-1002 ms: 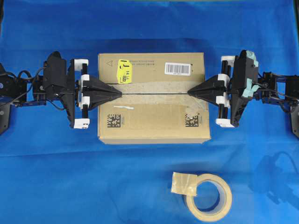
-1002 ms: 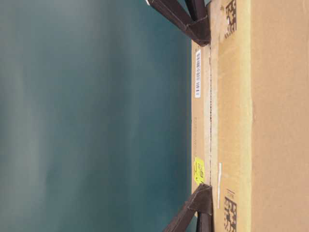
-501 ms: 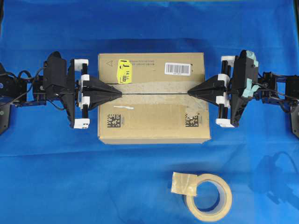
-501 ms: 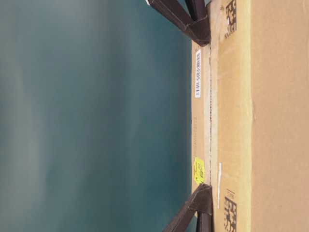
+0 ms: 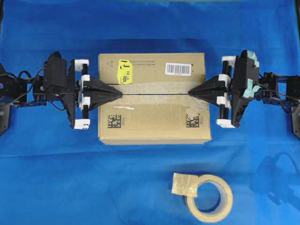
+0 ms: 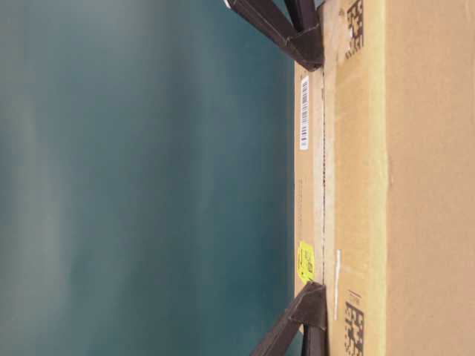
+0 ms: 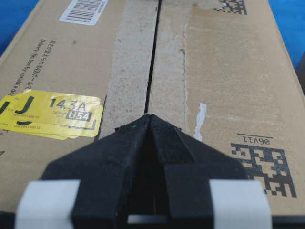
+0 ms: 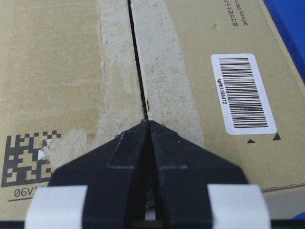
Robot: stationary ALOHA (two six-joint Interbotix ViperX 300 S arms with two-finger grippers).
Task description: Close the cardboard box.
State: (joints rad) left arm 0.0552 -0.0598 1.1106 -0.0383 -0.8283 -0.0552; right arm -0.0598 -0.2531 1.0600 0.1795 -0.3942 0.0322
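Left hand [image 5: 121, 94], right hand [image 5: 190, 93] closed, tips on cardboard box [image 5: 152, 124] seam.

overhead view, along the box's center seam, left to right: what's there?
left claw → yellow sticker → barcode label → right claw. Both claws are shut, tips on the cardboard box at the seam.

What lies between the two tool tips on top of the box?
In the overhead view, only the cardboard box's centre seam with its old tape strip; nothing else sits between the left tool and right tool, both shut.
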